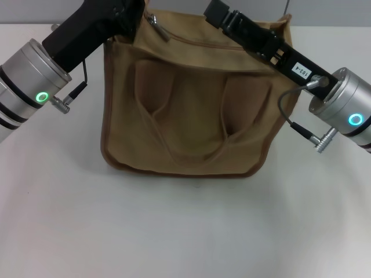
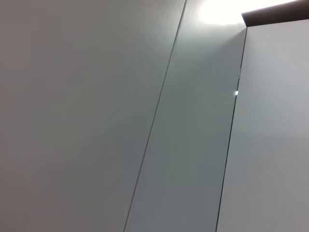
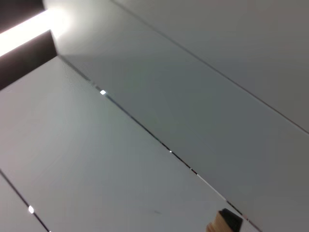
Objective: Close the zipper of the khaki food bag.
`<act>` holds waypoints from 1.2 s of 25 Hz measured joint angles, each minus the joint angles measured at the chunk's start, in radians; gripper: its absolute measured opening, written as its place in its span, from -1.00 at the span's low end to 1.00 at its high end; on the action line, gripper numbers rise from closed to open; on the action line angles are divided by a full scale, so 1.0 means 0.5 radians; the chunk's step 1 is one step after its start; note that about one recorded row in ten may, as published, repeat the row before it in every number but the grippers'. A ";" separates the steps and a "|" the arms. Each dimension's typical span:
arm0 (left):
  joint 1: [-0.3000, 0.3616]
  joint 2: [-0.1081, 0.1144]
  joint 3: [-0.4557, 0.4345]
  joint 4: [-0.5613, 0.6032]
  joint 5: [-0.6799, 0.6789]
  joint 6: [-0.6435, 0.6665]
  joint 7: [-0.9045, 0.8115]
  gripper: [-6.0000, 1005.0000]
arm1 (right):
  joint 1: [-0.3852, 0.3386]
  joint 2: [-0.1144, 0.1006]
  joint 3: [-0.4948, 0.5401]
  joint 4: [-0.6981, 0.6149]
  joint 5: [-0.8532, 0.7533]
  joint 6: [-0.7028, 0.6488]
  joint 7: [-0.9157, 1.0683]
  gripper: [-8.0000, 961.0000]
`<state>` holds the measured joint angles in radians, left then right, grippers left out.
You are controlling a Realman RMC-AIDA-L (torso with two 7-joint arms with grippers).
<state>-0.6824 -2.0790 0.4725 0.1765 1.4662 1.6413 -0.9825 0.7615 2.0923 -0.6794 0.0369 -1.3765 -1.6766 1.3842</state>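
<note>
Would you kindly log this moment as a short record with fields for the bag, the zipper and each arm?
bag: khaki food bag on the white table, its two handles hanging down the near face
zipper: zipper runs along the bag's top; silver pull tab at the end near the left arm
left pincer: left pincer at the bag's top left corner, beside the pull tab; its tip is cut off by the picture's edge
right pincer: right pincer over the bag's top right part
wrist views: wall panels, and something small, tan and black at the bottom edge of the right one
</note>
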 joint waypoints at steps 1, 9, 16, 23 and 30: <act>-0.001 -0.001 0.000 0.000 0.000 -0.002 -0.002 -0.95 | 0.007 0.000 0.000 0.007 0.000 -0.005 -0.063 0.69; -0.023 0.000 0.025 0.004 0.001 -0.010 -0.003 -0.96 | 0.059 0.000 -0.026 0.001 -0.045 -0.020 -0.198 0.69; -0.057 -0.001 0.050 0.006 0.000 -0.015 -0.004 -0.95 | 0.103 0.000 -0.020 0.015 -0.060 0.065 -0.179 0.69; -0.076 -0.002 0.045 0.006 -0.012 -0.028 0.010 -0.95 | 0.152 0.000 -0.020 0.017 -0.061 0.122 -0.189 0.69; -0.090 -0.002 0.033 0.015 -0.016 -0.025 0.011 -0.95 | 0.162 0.000 -0.023 0.050 -0.067 0.154 -0.201 0.69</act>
<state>-0.7276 -2.0801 0.4891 0.1841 1.4580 1.6289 -0.9769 0.8425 2.0923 -0.6911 0.0617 -1.4098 -1.5998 1.2836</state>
